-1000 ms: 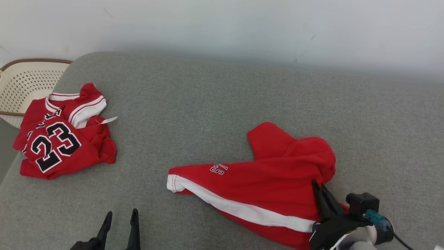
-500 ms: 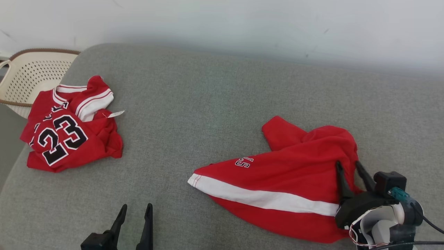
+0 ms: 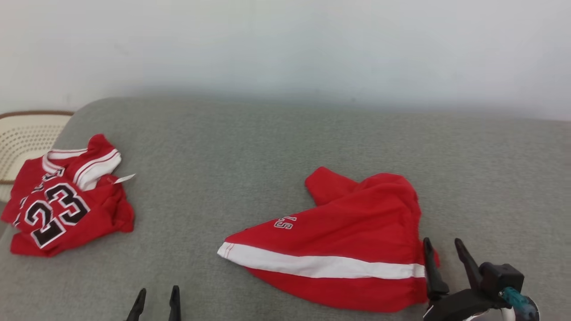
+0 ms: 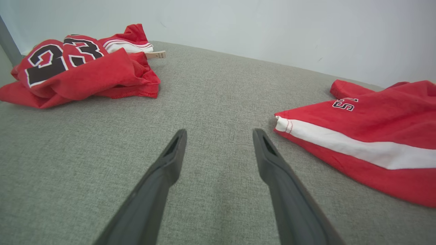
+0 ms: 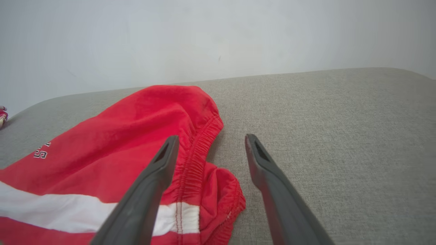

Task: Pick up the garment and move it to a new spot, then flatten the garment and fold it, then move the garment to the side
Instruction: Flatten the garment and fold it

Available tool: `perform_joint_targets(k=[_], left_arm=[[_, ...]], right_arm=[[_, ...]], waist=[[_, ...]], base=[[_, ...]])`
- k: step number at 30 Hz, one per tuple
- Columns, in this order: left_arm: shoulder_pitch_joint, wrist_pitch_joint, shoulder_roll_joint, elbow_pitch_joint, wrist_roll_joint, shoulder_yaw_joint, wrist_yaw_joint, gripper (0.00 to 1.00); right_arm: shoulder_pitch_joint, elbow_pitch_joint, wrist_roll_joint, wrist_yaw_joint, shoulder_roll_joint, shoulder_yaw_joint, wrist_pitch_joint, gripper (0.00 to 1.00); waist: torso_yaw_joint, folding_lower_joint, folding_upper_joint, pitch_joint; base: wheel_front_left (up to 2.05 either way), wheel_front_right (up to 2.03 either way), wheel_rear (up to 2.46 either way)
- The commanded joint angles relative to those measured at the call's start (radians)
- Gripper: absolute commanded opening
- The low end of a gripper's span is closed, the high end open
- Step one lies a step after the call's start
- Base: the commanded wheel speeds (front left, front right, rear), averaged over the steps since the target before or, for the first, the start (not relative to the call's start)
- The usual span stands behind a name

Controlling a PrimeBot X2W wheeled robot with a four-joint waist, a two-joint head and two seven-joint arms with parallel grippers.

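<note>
"On the grey couch, where was the jersey?"
"Far left, bunched up by the basket. Red shorts lay crumpled nearer the middle."
"And the claws?"
"Right claw was open at the shorts' waistband, holding nothing. Left claw was open too. I thought they should pinch two corners and pull gently flat."

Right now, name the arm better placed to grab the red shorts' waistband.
Right. The right gripper stands open at the elastic waistband of the shorts; the left gripper, also open, sits apart over grey cushion.
</note>
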Motion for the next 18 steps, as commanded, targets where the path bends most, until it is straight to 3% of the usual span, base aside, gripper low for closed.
perform_joint_targets(k=[1,18], left_arm=[[0.025,-0.001,0.001,-0.008,0.013,0.011,0.004,1.00],[0.100,-0.001,0.001,-0.050,0.078,0.070,0.028,1.00]], right_arm=[[0.027,-0.029,-0.009,-0.001,0.010,0.008,0.000,1.00],[0.170,-0.197,-0.042,-0.001,0.014,0.046,0.000,1.00]], waist=[[-0.052,0.0000,0.0000,-0.035],[-0.137,0.0000,0.0000,-0.101]], base=[[0.00,0.00,0.00],[0.00,0.00,0.00]])
